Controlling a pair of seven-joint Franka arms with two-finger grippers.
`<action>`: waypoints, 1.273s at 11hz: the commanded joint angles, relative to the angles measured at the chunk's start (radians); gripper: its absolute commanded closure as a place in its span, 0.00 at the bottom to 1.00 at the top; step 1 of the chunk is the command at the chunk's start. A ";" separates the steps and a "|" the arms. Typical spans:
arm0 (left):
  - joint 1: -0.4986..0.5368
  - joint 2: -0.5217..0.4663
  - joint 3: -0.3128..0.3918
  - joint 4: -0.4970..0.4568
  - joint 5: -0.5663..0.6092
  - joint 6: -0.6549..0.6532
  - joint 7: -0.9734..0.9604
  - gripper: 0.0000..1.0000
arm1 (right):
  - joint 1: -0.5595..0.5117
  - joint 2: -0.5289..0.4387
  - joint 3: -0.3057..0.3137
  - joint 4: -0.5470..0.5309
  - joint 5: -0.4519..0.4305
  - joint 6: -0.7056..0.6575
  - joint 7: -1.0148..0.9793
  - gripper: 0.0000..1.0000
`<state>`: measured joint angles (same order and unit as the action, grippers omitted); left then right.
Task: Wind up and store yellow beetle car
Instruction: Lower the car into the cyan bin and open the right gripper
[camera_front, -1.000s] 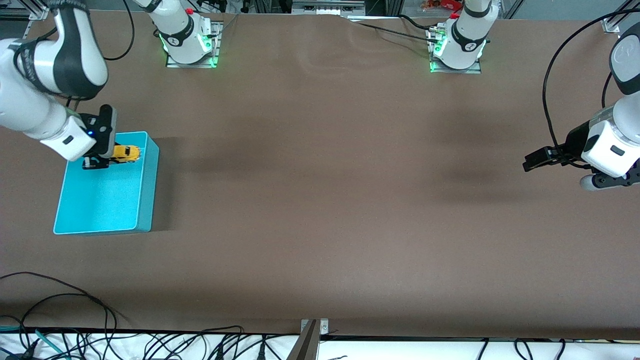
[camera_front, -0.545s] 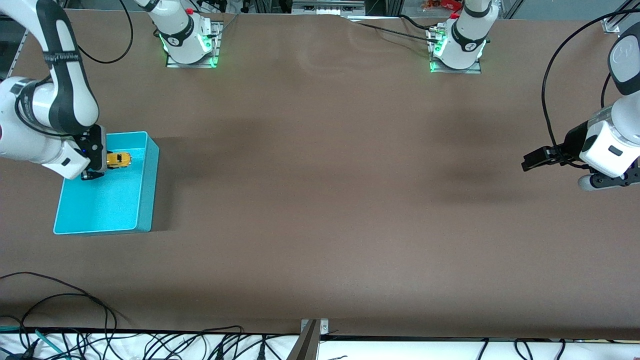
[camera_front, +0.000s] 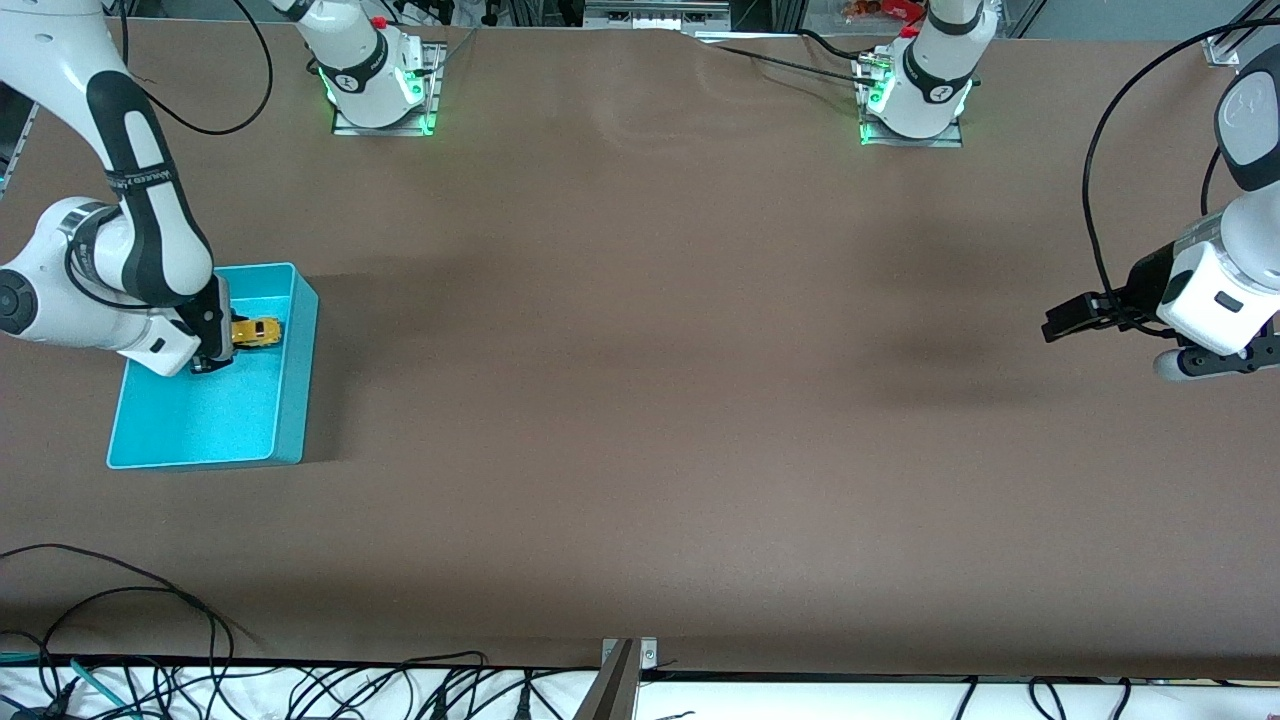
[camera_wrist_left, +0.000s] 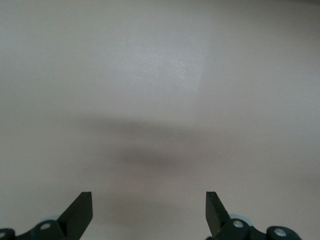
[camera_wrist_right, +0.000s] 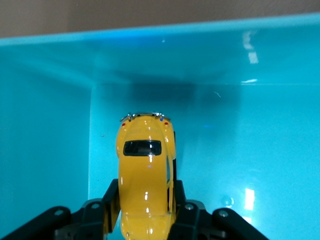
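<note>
The right gripper (camera_front: 215, 352) clamps the yellow beetle car (camera_front: 256, 332) inside the turquoise bin (camera_front: 290, 400), near its wall. The left gripper (camera_wrist_left: 149, 215) waits over bare table (camera_front: 640, 400), fingers wide.

No legible text anywhere (arm markings too small).

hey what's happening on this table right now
The right gripper is down inside the turquoise bin, at the right arm's end of the table, shut on the yellow beetle car. The car is low in the bin, in the part farther from the front camera, and not yet let go. The left gripper waits open over bare table at the left arm's end, holding nothing.
</note>
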<state>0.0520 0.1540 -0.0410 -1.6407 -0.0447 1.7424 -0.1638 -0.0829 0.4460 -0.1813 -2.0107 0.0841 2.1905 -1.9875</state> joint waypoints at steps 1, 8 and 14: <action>0.003 0.015 0.000 0.016 -0.014 -0.018 0.027 0.00 | -0.026 0.023 0.011 0.023 0.023 -0.006 -0.037 1.00; 0.003 0.021 0.000 0.015 -0.014 -0.020 0.027 0.00 | -0.074 0.022 0.009 -0.010 0.022 -0.012 -0.122 1.00; 0.003 0.019 0.000 0.015 -0.014 -0.023 0.027 0.00 | -0.089 0.048 0.009 -0.022 0.077 -0.020 -0.136 0.00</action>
<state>0.0520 0.1701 -0.0412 -1.6410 -0.0447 1.7387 -0.1636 -0.1555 0.4889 -0.1801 -2.0322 0.1153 2.1770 -2.0912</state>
